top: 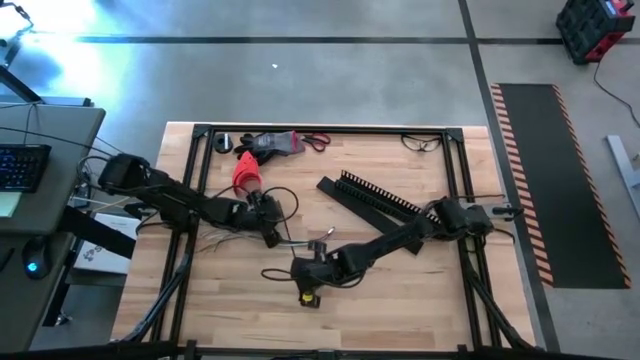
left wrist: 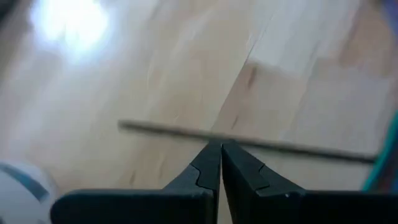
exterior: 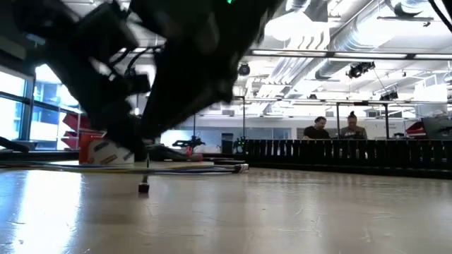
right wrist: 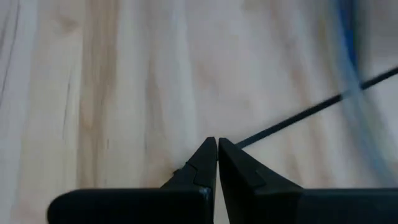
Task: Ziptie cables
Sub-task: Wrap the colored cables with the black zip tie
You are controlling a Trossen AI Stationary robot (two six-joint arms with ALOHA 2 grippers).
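We see the left gripper (left wrist: 221, 148) closed above the table; the right gripper (right wrist: 217, 144) is clamped on a dark strand (right wrist: 298, 115), identity unclear. Wooden table (top: 420, 290), two people (exterior: 332, 130) beyond.

My cables (top: 222, 241), thin grey, dark and reddish wires, lie loosely curved on the wood, left of centre.
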